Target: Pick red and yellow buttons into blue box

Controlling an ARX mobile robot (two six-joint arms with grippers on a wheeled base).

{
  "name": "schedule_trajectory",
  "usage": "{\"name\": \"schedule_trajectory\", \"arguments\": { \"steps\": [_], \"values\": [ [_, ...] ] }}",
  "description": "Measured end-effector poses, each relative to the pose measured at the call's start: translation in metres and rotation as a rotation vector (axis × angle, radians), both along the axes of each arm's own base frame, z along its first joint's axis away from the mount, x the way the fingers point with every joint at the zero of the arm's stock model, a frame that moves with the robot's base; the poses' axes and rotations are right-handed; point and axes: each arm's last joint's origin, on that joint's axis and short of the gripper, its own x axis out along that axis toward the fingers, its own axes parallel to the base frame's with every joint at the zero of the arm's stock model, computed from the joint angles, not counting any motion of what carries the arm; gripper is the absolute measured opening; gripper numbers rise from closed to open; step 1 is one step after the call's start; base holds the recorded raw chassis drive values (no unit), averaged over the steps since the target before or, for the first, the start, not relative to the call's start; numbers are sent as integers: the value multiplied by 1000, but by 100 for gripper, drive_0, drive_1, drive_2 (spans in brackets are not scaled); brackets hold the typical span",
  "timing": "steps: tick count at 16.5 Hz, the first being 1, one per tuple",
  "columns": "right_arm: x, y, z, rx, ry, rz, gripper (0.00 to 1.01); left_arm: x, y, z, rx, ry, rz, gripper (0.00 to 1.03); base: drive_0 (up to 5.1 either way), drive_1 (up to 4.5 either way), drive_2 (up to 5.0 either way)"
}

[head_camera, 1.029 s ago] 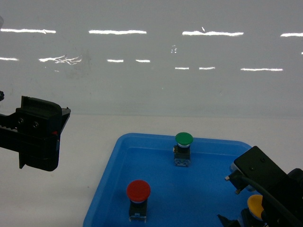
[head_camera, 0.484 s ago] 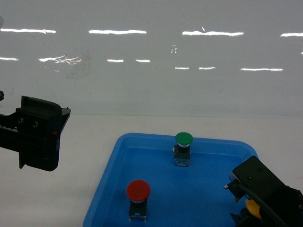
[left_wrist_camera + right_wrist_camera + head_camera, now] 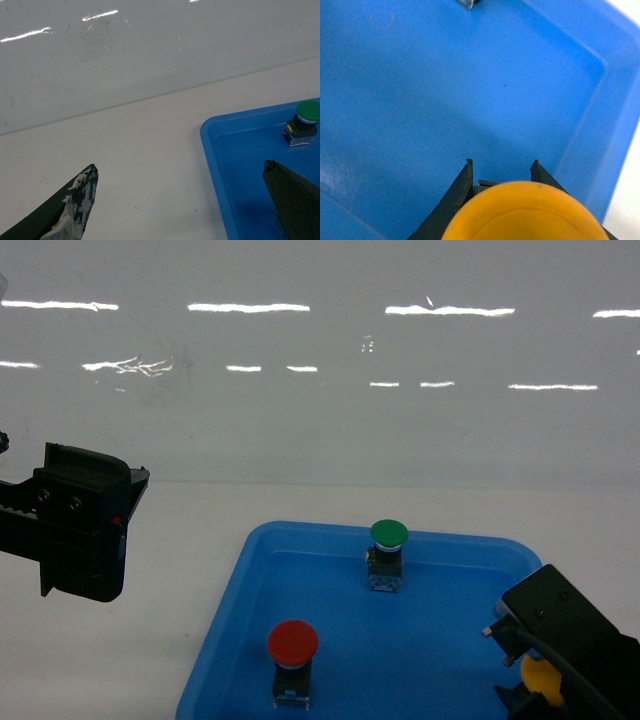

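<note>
Looks like lab or industrial test bench. Plain white tabletop fills lower half of frame; glossy white wall panel across upper half mirrors strip-light streaks. Shallow blue tray lower centre holds industrial push-button switches. No domestic furnishings visible.

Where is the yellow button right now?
The yellow button sits at the bottom right of the head view, in the shallow blue tray, right of the red button. In the right wrist view its cap lies between the right gripper fingers.
</note>
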Motion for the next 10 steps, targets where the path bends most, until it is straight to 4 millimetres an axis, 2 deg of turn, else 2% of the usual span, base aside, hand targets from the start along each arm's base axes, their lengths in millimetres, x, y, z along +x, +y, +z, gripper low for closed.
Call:
{"name": "schedule_trajectory", "arguments": {
  "steps": [3, 6, 7, 8, 9, 10],
  "values": [
    [-1, -2, 16, 38, -58, -19, 29, 0, 0, 0, 0, 0, 0, 98, 0, 0, 0],
    [-6, -13, 35, 89, -117, -56, 29, 0, 0, 0, 0, 0, 0, 98, 0, 0, 0],
    [-24, -39, 67, 156, -227, -156, 29, 0, 0, 0, 0, 0, 0, 98, 0, 0, 0],
    [-55, -63, 98, 234, -333, -297, 29, 0, 0, 0, 0, 0, 0, 98, 0, 0, 0],
    [-87, -73, 119, 257, -409, -382, 29, 0, 0, 0, 0, 0, 0, 98, 0, 0, 0],
    [-103, -74, 132, 269, -455, -392, 29, 0, 0, 0, 0, 0, 0, 98, 0, 0, 0]
  ]
}}
